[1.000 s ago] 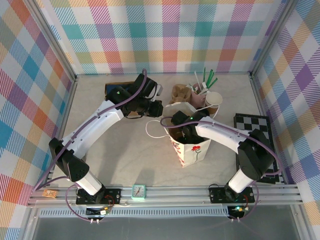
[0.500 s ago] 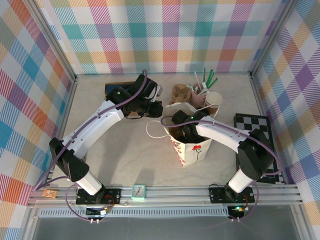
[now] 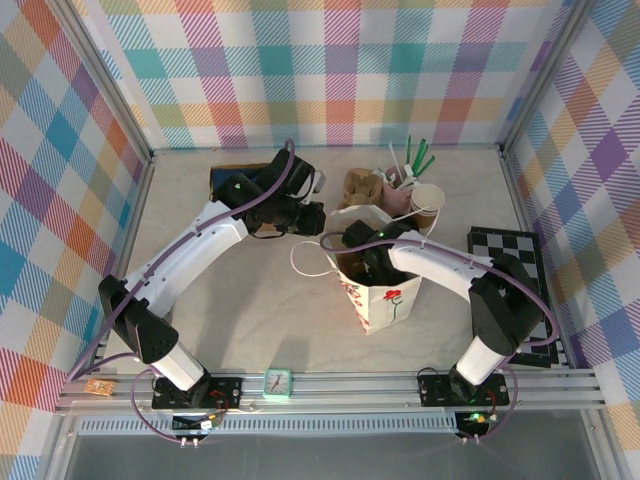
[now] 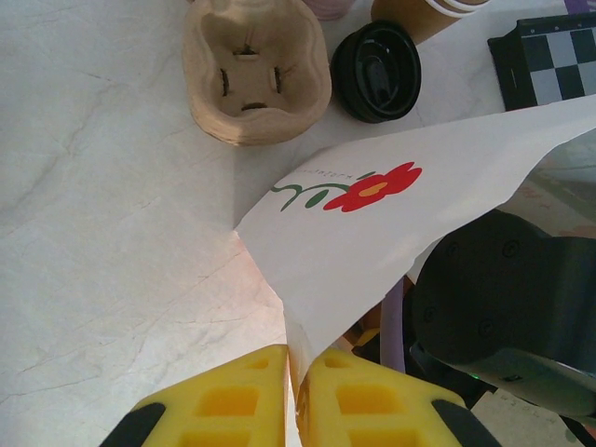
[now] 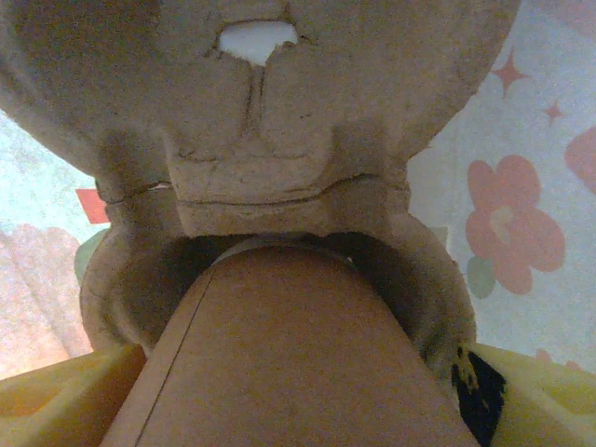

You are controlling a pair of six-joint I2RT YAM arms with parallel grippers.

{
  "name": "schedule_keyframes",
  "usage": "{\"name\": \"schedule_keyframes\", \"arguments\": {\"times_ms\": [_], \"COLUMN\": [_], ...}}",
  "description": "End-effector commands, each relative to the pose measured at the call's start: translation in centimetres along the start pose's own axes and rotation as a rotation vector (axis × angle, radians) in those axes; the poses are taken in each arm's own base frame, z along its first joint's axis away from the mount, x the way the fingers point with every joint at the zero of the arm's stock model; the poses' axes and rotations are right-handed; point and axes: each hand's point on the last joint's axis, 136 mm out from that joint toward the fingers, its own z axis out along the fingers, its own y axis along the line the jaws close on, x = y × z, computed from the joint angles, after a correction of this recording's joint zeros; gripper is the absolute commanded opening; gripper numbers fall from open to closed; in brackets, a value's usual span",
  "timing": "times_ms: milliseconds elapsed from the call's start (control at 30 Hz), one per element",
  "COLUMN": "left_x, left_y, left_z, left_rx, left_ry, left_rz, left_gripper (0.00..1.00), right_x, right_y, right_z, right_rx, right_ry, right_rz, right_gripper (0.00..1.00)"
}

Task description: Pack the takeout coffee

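Note:
A white paper bag (image 3: 380,295) with a red flower print stands mid-table. My left gripper (image 3: 318,218) is shut on its upper edge, the sheet (image 4: 391,223) pinched between the yellow fingers (image 4: 233,405). My right gripper (image 3: 362,262) reaches down inside the bag. In the right wrist view the takeout coffee (image 5: 279,354), a kraft-brown cup wall, fills the space between my yellow fingers (image 5: 56,391), and my right gripper (image 5: 289,400) is shut on it. Its foot sits in a socket of a pulp carrier (image 5: 251,112) inside the bag. Its lid is hidden.
Behind the bag lie a second pulp carrier (image 4: 256,74), a loose black lid (image 4: 376,70), an unlidded brown cup (image 3: 428,200) and a holder of straws (image 3: 412,158). A checkerboard (image 3: 505,245) lies at the right. A small teal clock (image 3: 276,381) sits on the front rail.
The right arm has shifted slightly left inside the bag. The left gripper keeps its hold on the bag's edge without moving.

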Motion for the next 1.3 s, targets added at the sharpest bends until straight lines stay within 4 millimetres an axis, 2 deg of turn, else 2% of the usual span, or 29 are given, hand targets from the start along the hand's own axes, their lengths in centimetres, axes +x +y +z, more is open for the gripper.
{"name": "schedule_keyframes", "arguments": {"times_ms": [0, 767, 1267], "left_x": [1.2, 1.2, 1.4], "left_y": [0.2, 0.3, 0.3], "left_z": [0.2, 0.4, 0.5], "left_rx": [-0.018, -0.023, -0.022], "left_ry": [0.037, 0.041, 0.046], "left_rz": [0.014, 0.014, 0.015], "left_gripper": [0.13, 0.13, 0.13], "right_x": [-0.7, -1.2, -1.5], "right_y": [0.0, 0.1, 0.3], "right_z": [0.3, 1.3, 3.5], "right_rx": [-0.001, -0.002, -0.001], "right_ry": [-0.01, 0.003, 0.009], "right_rz": [-0.002, -0.012, -0.018], "right_gripper": [0.26, 0.26, 0.25]}}
